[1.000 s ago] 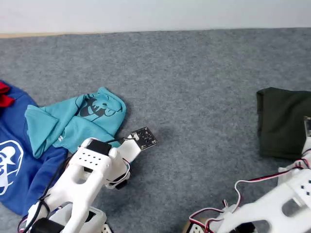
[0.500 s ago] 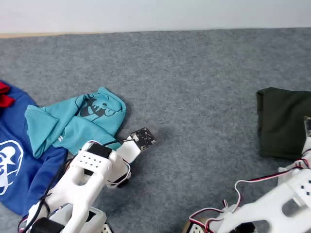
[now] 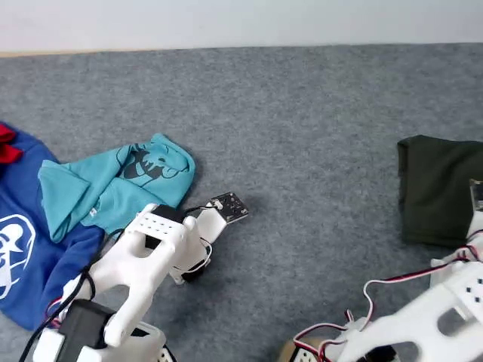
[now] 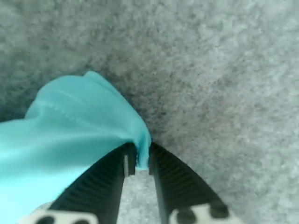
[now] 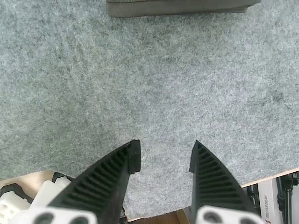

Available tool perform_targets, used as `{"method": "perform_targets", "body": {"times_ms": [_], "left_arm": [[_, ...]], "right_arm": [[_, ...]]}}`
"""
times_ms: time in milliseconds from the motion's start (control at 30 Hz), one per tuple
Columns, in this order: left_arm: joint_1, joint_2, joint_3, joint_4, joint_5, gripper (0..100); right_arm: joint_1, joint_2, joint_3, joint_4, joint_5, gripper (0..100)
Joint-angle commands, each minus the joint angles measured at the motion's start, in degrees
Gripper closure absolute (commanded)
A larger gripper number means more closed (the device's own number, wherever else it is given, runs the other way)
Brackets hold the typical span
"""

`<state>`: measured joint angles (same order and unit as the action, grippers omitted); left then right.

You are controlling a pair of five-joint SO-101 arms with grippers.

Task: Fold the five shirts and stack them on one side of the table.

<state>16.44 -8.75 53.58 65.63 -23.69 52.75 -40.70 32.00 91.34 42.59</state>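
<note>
Evidently, left pincer [image 4: 138,157] tight on teal shirt [image 4: 77,122].

High cam sits above the arms' end of the grey table [image 3: 317,128], looking down and across it. Left wrist cam hangs really close over the teal shirt [image 4: 70,126], right wrist cam sits higher, catching one edge of the dark green shirt [image 5: 177,7]; overhead shows both shirts.
</note>
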Motion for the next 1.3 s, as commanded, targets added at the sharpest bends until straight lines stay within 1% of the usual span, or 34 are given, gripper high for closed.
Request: {"method": "perform_targets", "body": {"times_ms": [0,100,200,467,633,700,767,833,900,1000,1133,1267], "left_arm": [[-0.4,-1.6,-2.0,-0.5,0.4,100],[-0.4,-6.0,-1.8,-0.4,0.5,100],[-0.4,-10.9,-2.3,2.5,0.5,100],[-0.8,-22.9,-9.7,14.7,0.5,100],[-0.9,-30.0,-20.0,21.3,0.5,100],[-1.0,-32.8,-25.9,23.0,0.5,100],[-2.6,-35.0,-32.6,23.7,0.5,100],[-6.2,-36.2,-39.1,23.6,0.4,100],[-11.4,-36.2,-45.4,23.5,0.0,100],[-19.8,-36.2,-51.9,23.4,-5.5,100],[-30.2,-36.7,-55.7,23.4,-12.9,100],[-41.7,-36.7,-57.5,23.4,-16.8,100]], "right_arm": [[-0.6,-0.3,-0.3,-0.1,0.4,81.2],[-0.6,-0.3,-0.3,-0.1,0.4,81.2],[-0.6,-0.3,-0.3,-0.1,0.4,81.2],[-0.7,-0.4,-0.3,-0.1,0.4,81.2],[-1.1,-0.4,-0.4,1.8,0.4,81.2],[-3.0,-0.5,-0.4,4.0,0.4,81.2],[-5.2,-0.5,-0.6,6.5,0.4,81.2],[-7.7,-0.5,-0.6,7.6,0.1,81.2],[-9.8,-0.5,-0.6,7.7,0.0,81.2],[-12.8,-0.5,-0.7,7.7,0.0,81.2],[-18.8,-0.5,-0.7,8.8,-0.1,81.2],[-26.5,-0.5,-0.7,8.7,-0.3,81.2]]}}
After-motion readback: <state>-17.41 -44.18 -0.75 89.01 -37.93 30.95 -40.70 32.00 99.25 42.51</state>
